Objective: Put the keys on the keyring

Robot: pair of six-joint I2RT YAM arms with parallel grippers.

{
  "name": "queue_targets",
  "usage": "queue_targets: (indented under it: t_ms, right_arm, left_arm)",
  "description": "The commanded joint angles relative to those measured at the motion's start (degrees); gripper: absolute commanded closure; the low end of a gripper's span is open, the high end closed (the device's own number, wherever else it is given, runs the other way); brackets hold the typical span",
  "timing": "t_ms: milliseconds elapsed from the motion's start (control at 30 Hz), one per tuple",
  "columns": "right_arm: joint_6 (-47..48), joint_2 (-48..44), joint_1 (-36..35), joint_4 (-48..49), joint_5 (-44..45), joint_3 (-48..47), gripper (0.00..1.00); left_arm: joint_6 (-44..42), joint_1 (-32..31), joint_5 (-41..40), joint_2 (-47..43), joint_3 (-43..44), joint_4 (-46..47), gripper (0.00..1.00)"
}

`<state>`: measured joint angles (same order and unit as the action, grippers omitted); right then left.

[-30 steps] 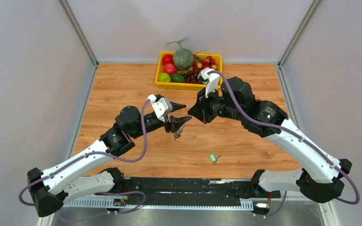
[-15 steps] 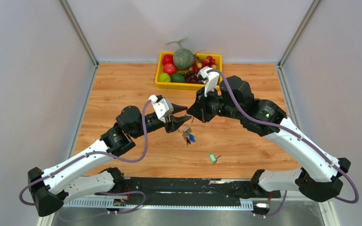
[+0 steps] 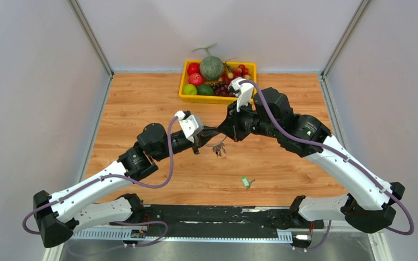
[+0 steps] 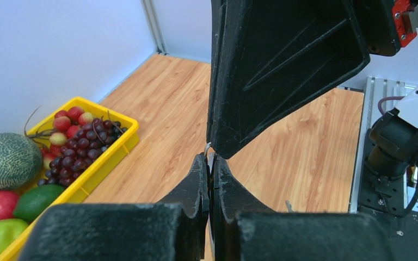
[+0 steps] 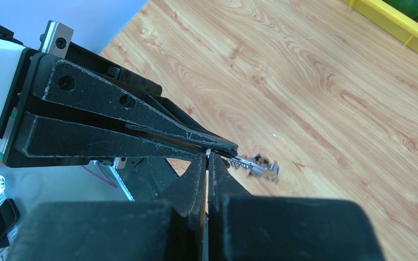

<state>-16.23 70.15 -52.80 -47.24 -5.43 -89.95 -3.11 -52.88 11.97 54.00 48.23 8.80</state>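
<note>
Meeting tip to tip, left gripper (image 3: 211, 132) and right gripper (image 3: 221, 134) — jaws both pressed together — pinch the keyring (image 4: 207, 145); keys (image 3: 218, 148) dangle below.

The desk (image 3: 141, 103) is warm orange-brown wood with streaky grain. Upper middle, a bright yellow tray (image 3: 193, 98) holds red apples (image 3: 196, 79), a grey-green netted melon (image 3: 211, 67) and dark purple grapes (image 3: 222, 88). The arms (image 3: 354, 168) are white and black with purple cables (image 3: 166, 157); the fingers (image 4: 196, 190) are matt black. The keys (image 3: 218, 148) and keyring (image 4: 207, 147) are silvery; the loose key (image 3: 245, 182) at lower centre has a green head.
</note>
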Motion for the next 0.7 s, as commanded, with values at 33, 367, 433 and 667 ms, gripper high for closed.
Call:
queue_targets:
  t_ms: [33, 367, 433, 667]
  right_arm:
    - [-1.52, -1.39, -0.34, 4.48, -1.11, -1.72, 1.0]
    - [-1.83, -3.86, -0.33, 4.51, 1.44, -0.57, 0.65]
    - [-1.72, -4.91, -0.26, 3.9, 2.84, 0.17, 0.59]
    - [-3.16, -9.0, 1.0, 1.29, 8.61, 6.45, 0.51]
  left_arm:
    - [0.22, -0.27, -4.61, -0.79, 1.67, -1.55, 1.0]
    - [1.61, -0.22, -7.14, -0.65, 1.78, -2.03, 1.0]
    - [1.76, -0.27, -7.73, -0.7, 1.86, -2.3, 1.0]
    - [2.36, -0.25, -10.16, -1.61, 2.09, -2.86, 1.0]
